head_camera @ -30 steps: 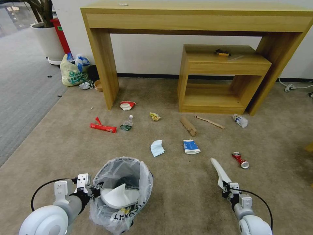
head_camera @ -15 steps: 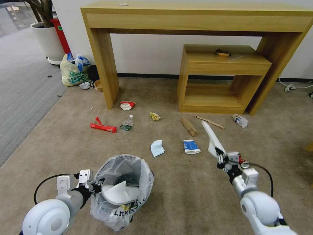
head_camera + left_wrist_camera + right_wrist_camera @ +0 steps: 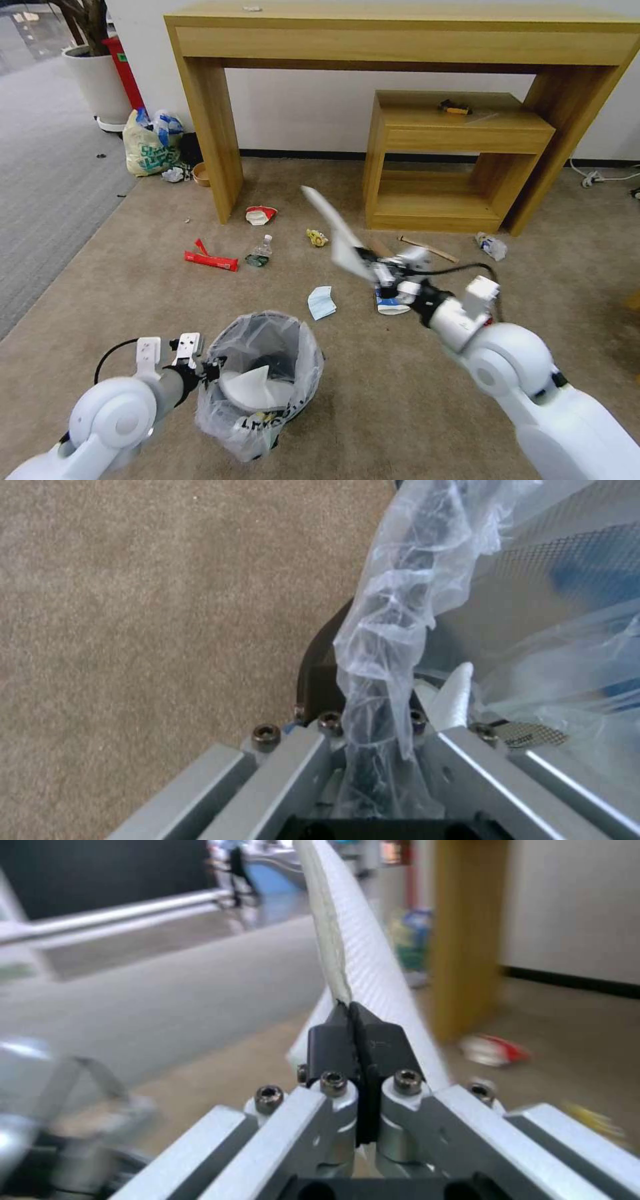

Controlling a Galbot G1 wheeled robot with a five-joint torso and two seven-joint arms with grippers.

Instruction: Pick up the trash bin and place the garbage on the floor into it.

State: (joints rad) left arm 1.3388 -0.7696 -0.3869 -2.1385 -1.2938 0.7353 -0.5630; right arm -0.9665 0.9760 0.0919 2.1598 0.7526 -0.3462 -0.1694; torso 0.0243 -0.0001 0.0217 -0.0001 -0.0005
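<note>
1. Gripping the near end of a white slipper [image 3: 333,230], the right gripper [image 3: 373,268] is raised mid-scene over the beige carpet floor [image 3: 400,400], its black pads [image 3: 333,1045] pressed flat together on the slipper's edge.
2. That slipper's long axis runs from the clenched jaws up and away toward the far left, its free tip pointing at the tall wooden table [image 3: 400,33].
3. The left gripper [image 3: 207,370], near left, is clamped on the rim of the trash bin [image 3: 260,373]; in the left wrist view the crinkly clear liner [image 3: 393,630] bunches between its fingers [image 3: 313,760].
4. The bin stands near, left of centre, mouth up. Inside it lies a second white slipper [image 3: 257,390], tilted, with one pointed end sticking up.
5. On the floor beyond the bin lies a blue mask [image 3: 321,303]. A blue and white carton [image 3: 390,305] shows partly behind the right gripper.
6. Farther left are a red wrapper [image 3: 211,259] and a small plastic bottle [image 3: 261,251]. A red and white wrapper [image 3: 261,215] lies beside the table leg, and a small yellow scrap [image 3: 317,237] is to its right.
7. On the right, a wooden stick [image 3: 437,251] lies slantwise in front of the low wooden shelf [image 3: 460,133], with a crumpled bottle [image 3: 491,246] farther right.
</note>
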